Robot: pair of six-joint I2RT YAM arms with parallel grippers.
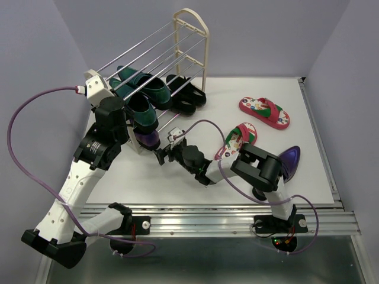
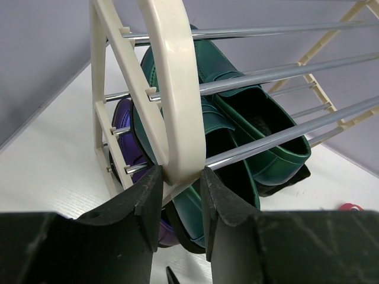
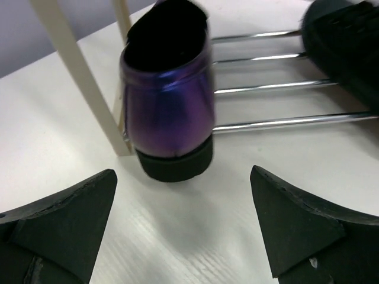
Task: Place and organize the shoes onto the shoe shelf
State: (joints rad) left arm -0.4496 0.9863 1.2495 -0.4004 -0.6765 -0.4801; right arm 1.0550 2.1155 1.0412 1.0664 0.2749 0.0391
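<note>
Left jaws clamp the shelf (image 2: pixel 172 89) by its near end frame. Right jaws stand wide open just behind the purple loafer (image 3: pixel 169 112) on the bottom tier; I judge it placed. Next I fetch its mate (image 1: pixel 290 160), right on the table (image 1: pixel 249 89).

Your workspace, as it stands:
- Table (image 1: pixel 225 97): one, white top with a faint wood grain that you see in the right wrist view (image 3: pixel 177 236); a metal strip (image 1: pixel 321 142) along its right edge
- Aluminium rail (image 1: pixel 207 216): one, grooved, across the near edge in front of you
- Dark greyish surface (image 1: pixel 207 260): below that rail
- Back wall (image 1: pixel 266 35), left wall (image 1: pixel 29 59), right wall (image 1: pixel 355 71): plain lilac-grey panels closing the table on three sides
- Light: even, from above, giving you only soft shadows on the tabletop
</note>
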